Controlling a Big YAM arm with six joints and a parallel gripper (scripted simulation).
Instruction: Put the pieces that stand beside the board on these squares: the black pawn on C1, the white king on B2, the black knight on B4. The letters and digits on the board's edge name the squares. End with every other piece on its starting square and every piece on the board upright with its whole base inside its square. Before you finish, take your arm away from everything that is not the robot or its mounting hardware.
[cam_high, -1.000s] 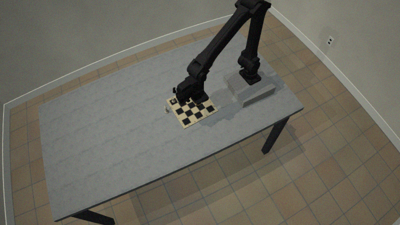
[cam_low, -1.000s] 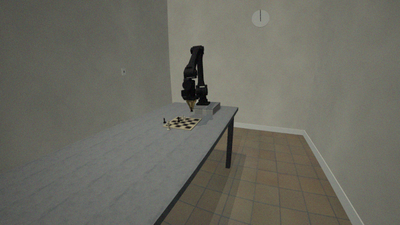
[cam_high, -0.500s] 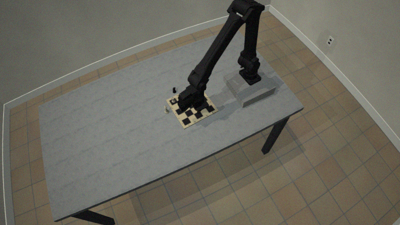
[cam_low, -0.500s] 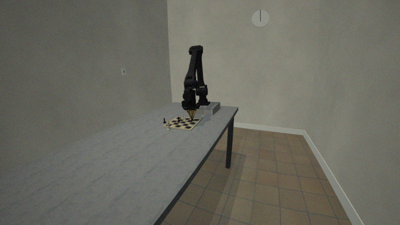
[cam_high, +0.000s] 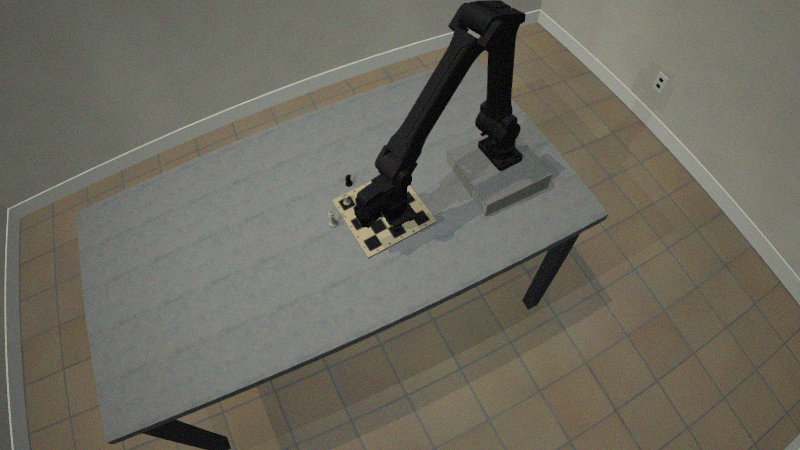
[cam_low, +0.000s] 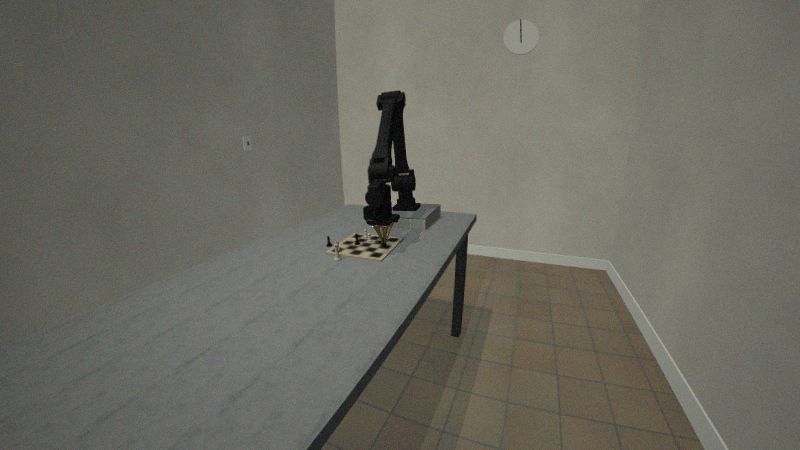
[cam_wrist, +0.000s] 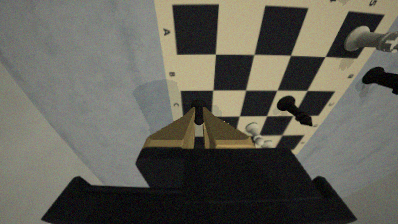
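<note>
My gripper (cam_wrist: 199, 111) (cam_low: 383, 235) is shut on the black pawn (cam_wrist: 198, 106), whose round head shows between the tan fingertips. It hangs low over the dark square beside the letter C, in the first column of the chessboard (cam_wrist: 165, 50) (cam_high: 372, 243) (cam_low: 375, 254). I cannot tell whether the pawn's base touches the board. The black knight (cam_high: 348, 180) (cam_wrist: 382, 77) (cam_low: 328, 241) stands on the table just off the board's far edge. The white king (cam_high: 333, 219) (cam_low: 336, 250) stands off the board by its corner. In the top view the arm hides the fingers.
On the board stand a black piece (cam_wrist: 292, 107), a small white piece (cam_wrist: 255, 132) and a white piece on the corner square (cam_wrist: 367, 37) (cam_high: 347, 201). The arm's grey base block (cam_high: 503, 181) sits behind the board near the table's right edge.
</note>
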